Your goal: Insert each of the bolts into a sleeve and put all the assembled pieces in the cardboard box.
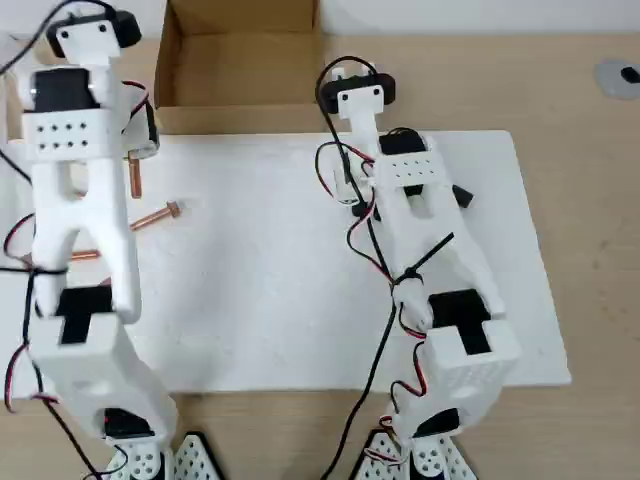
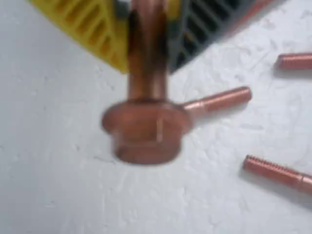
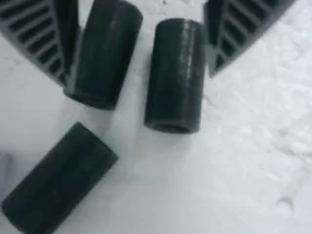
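My left gripper [image 2: 146, 53] is shut on a copper bolt [image 2: 146, 129], which hangs head down just above the white foam mat [image 1: 300, 300]. In the high view this held bolt [image 1: 135, 178] is at the mat's far left, close to the cardboard box [image 1: 165, 70]. Three more bolts lie loose on the foam nearby [image 2: 219, 100] [image 2: 295, 61] [image 2: 278, 173]. My right gripper [image 3: 141, 73] stands open low over the mat. One black sleeve [image 3: 173, 75] lies between its fingers, a second sleeve [image 3: 105, 53] lies against one finger, and a third sleeve [image 3: 58, 180] lies apart.
The open-topped cardboard box stands beyond the mat's far edge, between the two arms. Loose bolts [image 1: 155, 217] [image 1: 85, 255] lie beside the left arm. Bare wooden table [image 1: 590, 200] surrounds the mat, and the mat's middle has free room.
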You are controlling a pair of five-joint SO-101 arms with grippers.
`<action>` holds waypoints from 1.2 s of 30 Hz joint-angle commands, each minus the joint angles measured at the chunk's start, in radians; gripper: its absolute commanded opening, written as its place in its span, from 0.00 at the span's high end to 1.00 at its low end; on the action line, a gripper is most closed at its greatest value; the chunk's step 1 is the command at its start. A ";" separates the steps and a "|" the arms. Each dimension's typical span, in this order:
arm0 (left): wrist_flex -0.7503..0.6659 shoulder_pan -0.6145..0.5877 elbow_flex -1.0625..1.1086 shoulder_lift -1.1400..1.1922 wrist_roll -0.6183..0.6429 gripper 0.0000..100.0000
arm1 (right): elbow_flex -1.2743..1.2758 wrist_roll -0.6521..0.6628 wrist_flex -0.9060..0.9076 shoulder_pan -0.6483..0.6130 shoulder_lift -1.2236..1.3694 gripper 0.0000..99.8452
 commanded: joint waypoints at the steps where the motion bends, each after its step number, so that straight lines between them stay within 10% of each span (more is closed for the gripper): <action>1: -0.028 0.018 0.064 -0.142 0.005 0.99 | -0.056 -0.003 -0.014 -0.025 0.008 0.78; 18: -0.457 0.114 0.942 -0.788 0.066 0.99 | -0.188 0.048 -0.012 -0.042 0.163 0.78; 36: -0.465 0.114 0.988 -0.829 0.063 0.99 | -0.185 0.049 0.101 -0.047 0.229 0.79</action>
